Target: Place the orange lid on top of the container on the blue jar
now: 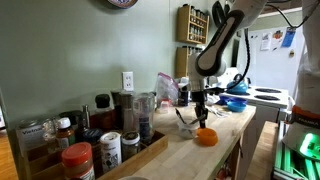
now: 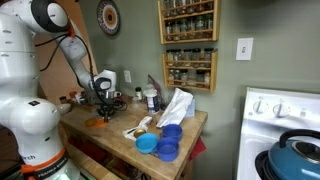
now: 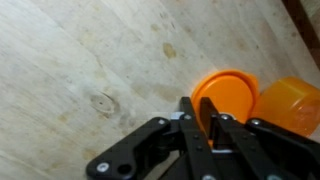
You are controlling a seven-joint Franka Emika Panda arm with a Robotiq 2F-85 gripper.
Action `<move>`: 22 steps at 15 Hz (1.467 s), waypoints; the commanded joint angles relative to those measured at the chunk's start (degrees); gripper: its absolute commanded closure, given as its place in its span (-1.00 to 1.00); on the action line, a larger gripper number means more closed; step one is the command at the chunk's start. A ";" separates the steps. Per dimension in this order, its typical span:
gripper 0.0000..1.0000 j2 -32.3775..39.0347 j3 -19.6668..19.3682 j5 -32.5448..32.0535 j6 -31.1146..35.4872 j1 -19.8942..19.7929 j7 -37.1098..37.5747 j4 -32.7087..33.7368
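Gripper [image 3: 202, 112]: fingers closing on the orange lid's rim.
Orange lid [image 3: 230, 90]: lying on the desk [image 3: 90, 70], its rim between the fingers.
Bearing: at 1 o'clock, rim between the fingertips in the wrist view.
Axis: round, so any approach angle should work.
Likely need: finish closing on the rim, then lift.

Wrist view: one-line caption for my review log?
Gripper poised at the near rim of the orange lid on a pale wooden countertop, a second orange object beside it.
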 commanded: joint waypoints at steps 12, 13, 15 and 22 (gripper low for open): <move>0.98 -12.42 -4.16 -14.98 6.43 -1.20 17.63 -3.11; 0.98 -13.66 -4.70 -17.38 5.20 -1.40 20.94 -2.76; 0.94 -10.84 -4.86 -14.79 5.12 -0.73 17.56 -0.46; 0.98 -12.66 -7.51 -13.82 11.21 -3.05 29.19 0.14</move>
